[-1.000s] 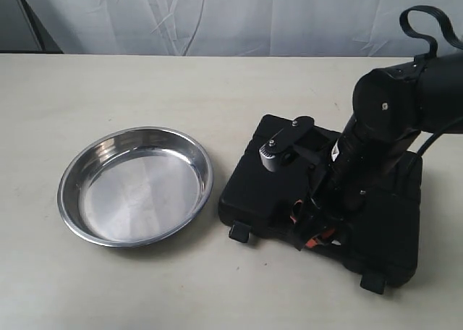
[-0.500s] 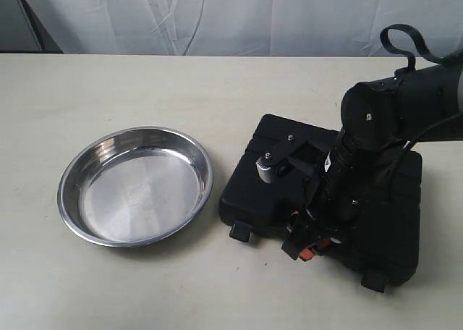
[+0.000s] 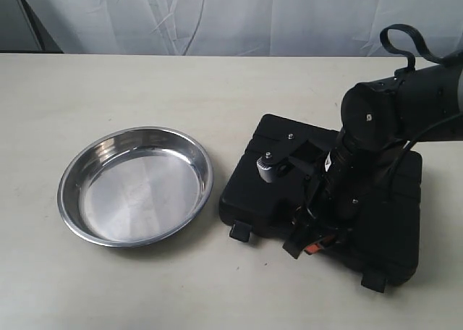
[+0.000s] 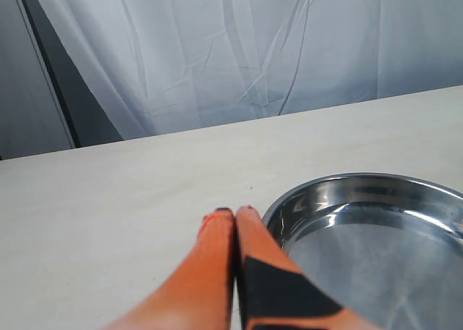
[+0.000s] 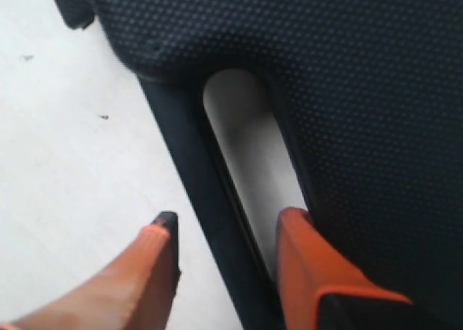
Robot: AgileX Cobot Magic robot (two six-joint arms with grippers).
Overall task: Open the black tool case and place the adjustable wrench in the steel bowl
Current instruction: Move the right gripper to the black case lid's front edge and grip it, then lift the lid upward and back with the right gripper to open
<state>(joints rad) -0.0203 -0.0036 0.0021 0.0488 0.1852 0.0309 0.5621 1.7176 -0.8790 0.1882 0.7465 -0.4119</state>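
The black tool case (image 3: pixel 246 192) lies shut on the table, right of the empty steel bowl (image 3: pixel 135 189). My right gripper (image 3: pixel 307 243) is at the case's near edge. In the right wrist view this gripper (image 5: pixel 229 218) is open astride the bar of the handle (image 5: pixel 195 163): one finger sits in the handle slot (image 5: pixel 249 149), the other outside over the table. The pebbled shell (image 5: pixel 347 69) fills the upper right of that view. My left gripper (image 4: pixel 235 211) is shut and empty, held well above the table. The adjustable wrench is hidden.
Two latches (image 3: pixel 239 233) (image 3: pixel 374 281) stick out from the case's near edge. The right arm (image 3: pixel 376 127) hangs over the case lid. A white curtain (image 3: pixel 217 15) closes off the far side of the pale table (image 3: pixel 145 91).
The right arm has dropped slightly lower and its gripper is still at the case's near edge by the handle. In the last half second it barely moves. Bowl and case stay put.
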